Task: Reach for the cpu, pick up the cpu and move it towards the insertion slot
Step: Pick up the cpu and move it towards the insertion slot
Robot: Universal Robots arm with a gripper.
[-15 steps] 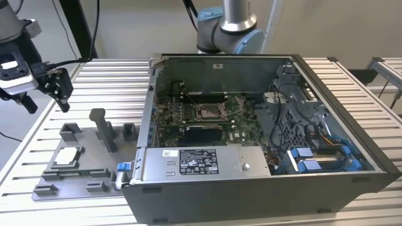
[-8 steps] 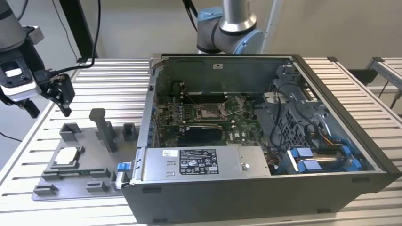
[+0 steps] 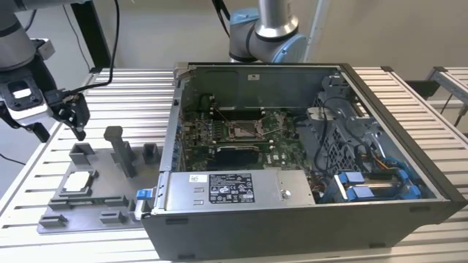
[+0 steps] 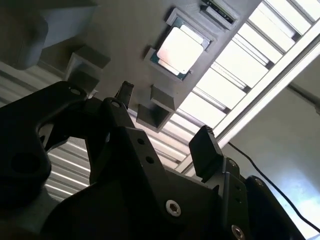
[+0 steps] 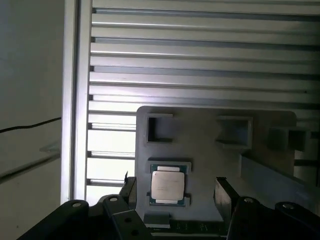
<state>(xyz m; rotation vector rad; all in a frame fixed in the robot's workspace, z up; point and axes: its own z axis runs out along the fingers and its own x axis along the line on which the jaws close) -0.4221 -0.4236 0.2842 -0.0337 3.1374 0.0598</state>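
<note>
Grey plastic fixture plate [image 3: 109, 189] on the slatted aluminium table [image 3: 409, 104], just beside the open black computer case [image 3: 292, 235], free air above. The plate cradles the small silvery-beige square cpu [image 4: 180, 49]; the silver metal-framed insertion slot [image 3: 245, 129] sits within the case's green motherboard [image 3: 192, 145]. Black gripper [image 5: 175, 187] hangs above the plate, jaws wide, empty.

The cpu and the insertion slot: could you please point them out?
cpu [image 5: 168, 185]: first wrist view, middle of its pale face.
insertion slot [image 3: 246, 130]: exterior view, centre of the silver-framed socket.
</note>
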